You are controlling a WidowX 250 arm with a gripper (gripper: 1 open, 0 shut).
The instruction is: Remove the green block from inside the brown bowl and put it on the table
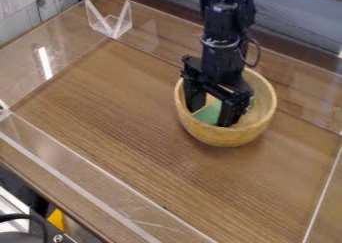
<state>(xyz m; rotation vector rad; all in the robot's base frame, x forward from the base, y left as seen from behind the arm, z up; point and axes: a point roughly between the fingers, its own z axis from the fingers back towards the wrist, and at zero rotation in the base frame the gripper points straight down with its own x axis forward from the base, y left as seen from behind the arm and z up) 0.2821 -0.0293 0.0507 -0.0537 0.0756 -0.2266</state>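
Observation:
The brown bowl stands on the table, right of centre. Inside it lies the green block, mostly covered by the gripper. My gripper reaches straight down into the bowl with its black fingers spread open on either side of the block. The fingertips sit low inside the bowl. Whether they touch the block cannot be told.
Low clear plastic walls edge the tabletop. A folded clear plastic piece stands at the back left corner. Bare wood spreads left of and in front of the bowl.

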